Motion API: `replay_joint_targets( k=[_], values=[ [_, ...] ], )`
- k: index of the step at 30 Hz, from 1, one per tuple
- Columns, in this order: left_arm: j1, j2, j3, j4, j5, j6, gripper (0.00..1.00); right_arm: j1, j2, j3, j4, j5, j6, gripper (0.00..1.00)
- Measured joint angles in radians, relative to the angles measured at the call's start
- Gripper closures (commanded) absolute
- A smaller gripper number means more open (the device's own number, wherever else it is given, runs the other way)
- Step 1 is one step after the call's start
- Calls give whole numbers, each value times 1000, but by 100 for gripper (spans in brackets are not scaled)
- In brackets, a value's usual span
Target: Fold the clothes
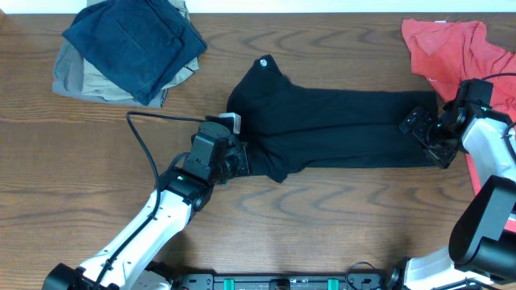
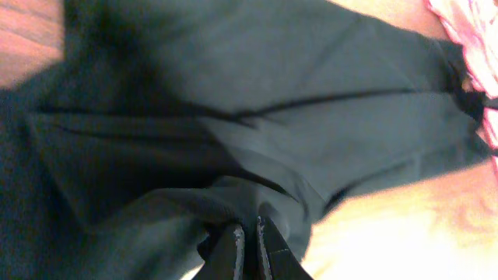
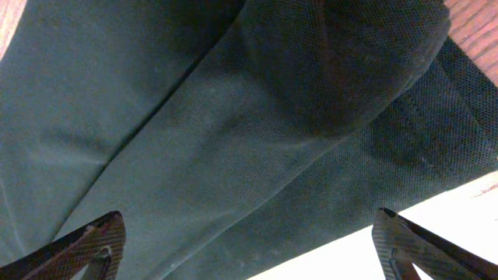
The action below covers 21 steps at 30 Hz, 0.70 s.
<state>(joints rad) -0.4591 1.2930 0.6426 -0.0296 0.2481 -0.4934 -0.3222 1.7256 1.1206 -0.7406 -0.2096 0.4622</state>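
Trousers (image 1: pixel 339 129), limp and light, suit edge holds: left gripper (image 2: pixel 249 236) pinches them at eight o'clock, right gripper (image 3: pixel 247 225) gapes wide at three.

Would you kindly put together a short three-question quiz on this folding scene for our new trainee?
1. True or false: the left gripper is shut on the long black fabric garment.
2. What lies on top of the grey folded garment? A) a dark blue folded garment B) a white towel C) a green jacket
3. Fill in the gap: the fingers of the right gripper stand wide ___ over the black garment.

Key: 1 true; 2 A; 3 open.
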Motion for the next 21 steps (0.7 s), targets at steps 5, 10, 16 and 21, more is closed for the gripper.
replay_joint_targets(
  k=[5,10,16,21],
  values=[
    [0,10,0,41,-114,-2,94,0,0,0,-1,0,0,1],
    [0,81,0,156,-211,-3,94,0,0,0,-3,0,0,1],
    [0,190,-2,354,-294,-3,94,0,0,-1,-3,0,-3,1],
    [0,264,-2,439,-381,-4,93,0,0,-2,-4,0,-24,1]
  ],
)
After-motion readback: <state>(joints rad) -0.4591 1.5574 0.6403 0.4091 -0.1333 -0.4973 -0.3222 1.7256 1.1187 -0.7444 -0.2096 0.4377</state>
